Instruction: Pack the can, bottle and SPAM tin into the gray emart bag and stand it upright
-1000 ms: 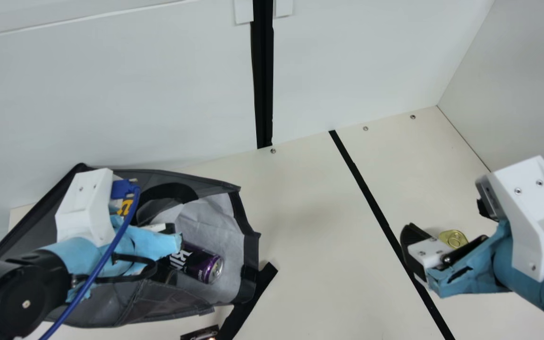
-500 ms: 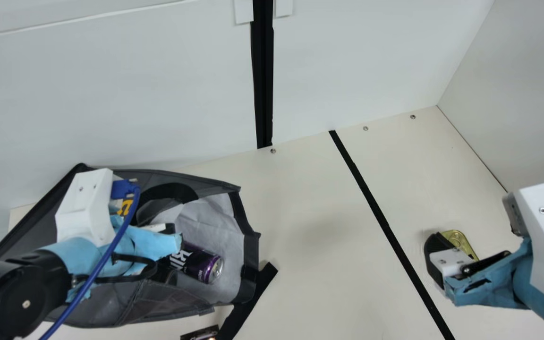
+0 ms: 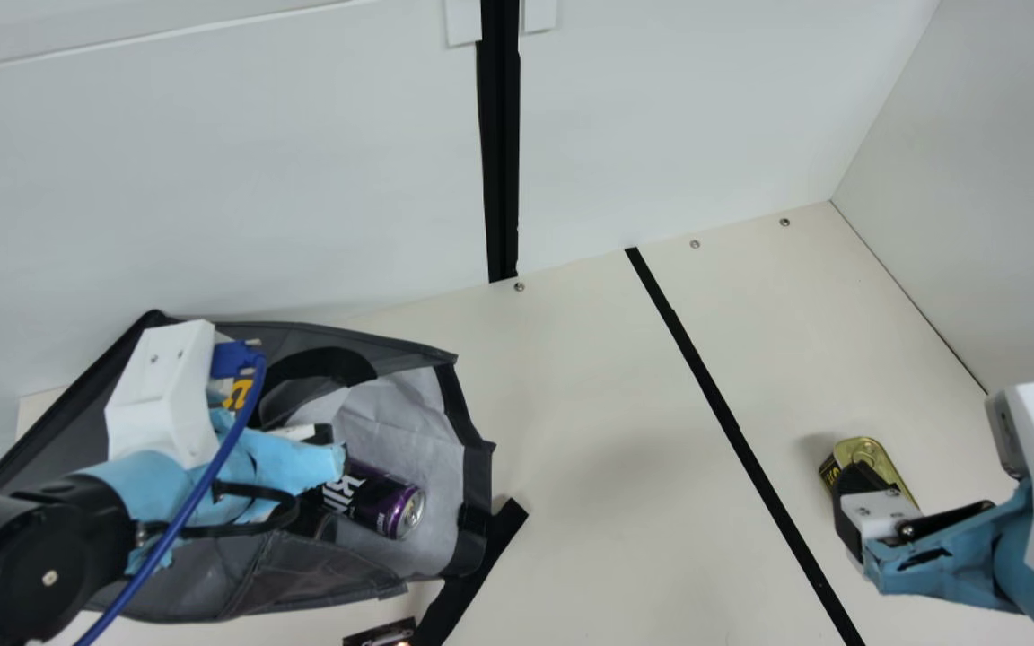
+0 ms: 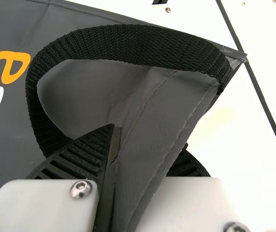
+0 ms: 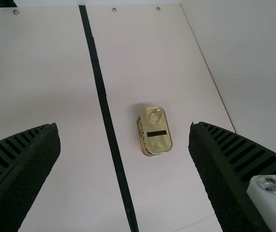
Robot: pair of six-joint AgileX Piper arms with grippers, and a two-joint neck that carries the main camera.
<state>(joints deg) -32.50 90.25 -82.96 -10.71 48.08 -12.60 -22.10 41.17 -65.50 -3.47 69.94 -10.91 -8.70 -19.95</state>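
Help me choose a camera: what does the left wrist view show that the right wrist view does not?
Left wrist view: the gray bag, its black handle, and the left tool pinching bag fabric.
Right wrist view: the open right tool and the ring pull on the SPAM tin.
Both: the cream table with a black stripe.

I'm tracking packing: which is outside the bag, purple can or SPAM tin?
The gold-topped SPAM tin, on the table; the purple can lies inside the gray bag.

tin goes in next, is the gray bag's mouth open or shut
Open: in the main view the gray bag shows its pale lining and the purple can lying inside; the left hand pinches its edge.
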